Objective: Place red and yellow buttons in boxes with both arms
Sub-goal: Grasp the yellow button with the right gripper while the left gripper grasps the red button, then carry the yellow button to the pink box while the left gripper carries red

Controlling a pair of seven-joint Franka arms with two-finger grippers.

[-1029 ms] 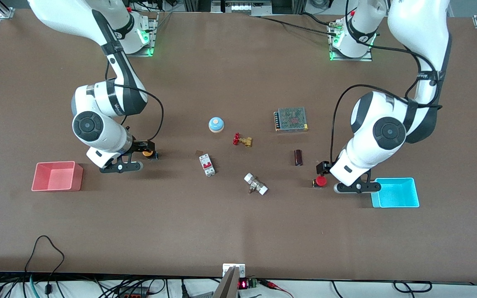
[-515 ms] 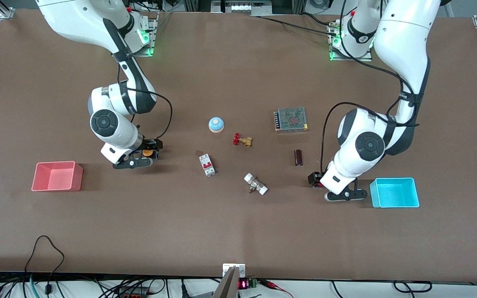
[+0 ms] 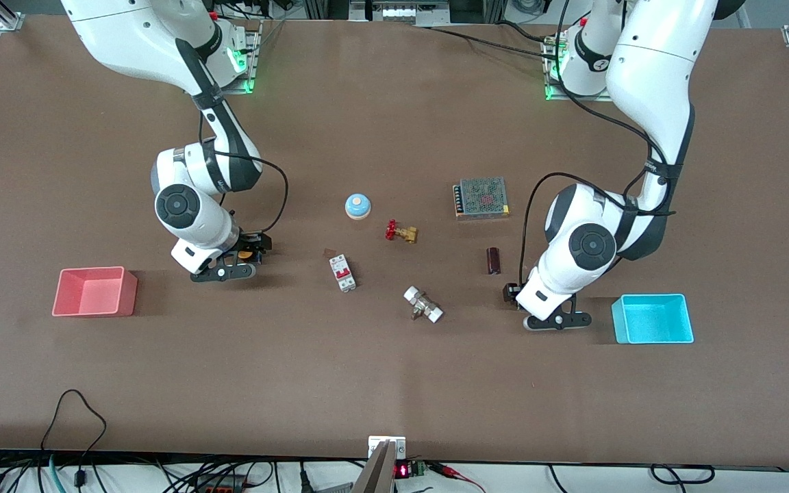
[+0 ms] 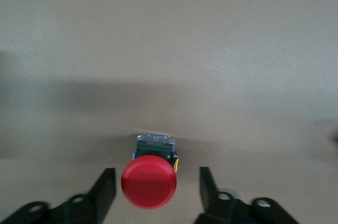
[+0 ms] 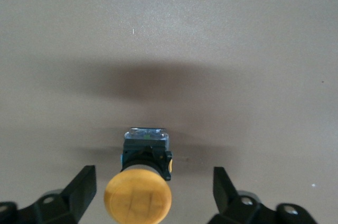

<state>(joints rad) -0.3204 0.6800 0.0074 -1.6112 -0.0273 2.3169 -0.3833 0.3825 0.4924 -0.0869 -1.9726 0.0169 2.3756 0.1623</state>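
The red button [image 4: 149,180] stands on the table between the open fingers of my left gripper [image 4: 157,195], with a gap on each side. In the front view the left gripper [image 3: 518,298] is low beside the cyan box [image 3: 648,296], and the arm hides the red button. The yellow button [image 5: 138,198] stands between the open fingers of my right gripper [image 5: 153,192], not touched. In the front view the yellow button [image 3: 247,255] shows under the right gripper [image 3: 249,250]. The pink box [image 3: 93,311] sits toward the right arm's end of the table.
In the middle of the table lie a blue dome [image 3: 357,205], a red-wheeled valve [image 3: 401,232], a white circuit breaker [image 3: 343,272], a metal fitting [image 3: 423,305], a dark cylinder [image 3: 494,260] and a power supply [image 3: 481,197].
Both arms have moved toward the table's middle and come down over their buttons. The left arm now covers the red button in the front view. Neither button has moved.
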